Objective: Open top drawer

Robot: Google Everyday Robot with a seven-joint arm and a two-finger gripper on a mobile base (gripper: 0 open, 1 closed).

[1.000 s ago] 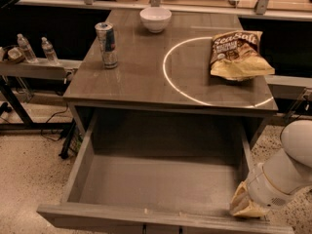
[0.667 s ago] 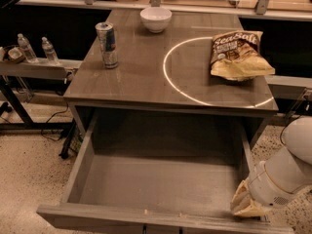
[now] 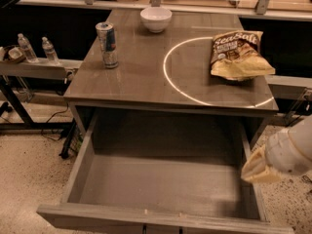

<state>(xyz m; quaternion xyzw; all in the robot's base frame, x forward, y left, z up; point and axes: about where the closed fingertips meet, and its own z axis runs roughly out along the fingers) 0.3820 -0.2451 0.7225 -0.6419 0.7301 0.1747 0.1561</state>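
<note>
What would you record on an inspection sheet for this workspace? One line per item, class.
Surface: grey table top, white ring marked on it.
Job's things: top drawer pulled out; nothing seen inside.
Clutter: can, white bowl, chip bag on the table top.
Gripper: gripper at the drawer's right wall.
Cables: dark cable on the floor, left.
Surroundings: two water bottles on a left shelf; speckled floor.

Only 1 arm segment [image 3: 292, 152] shows: a smooth, rounded white shell with a soft sheen; it narrows into the gripper [image 3: 257, 167], pale tan and faintly ridged. The gripper sits just beside the right wall of the top drawer [image 3: 80, 165].
</note>
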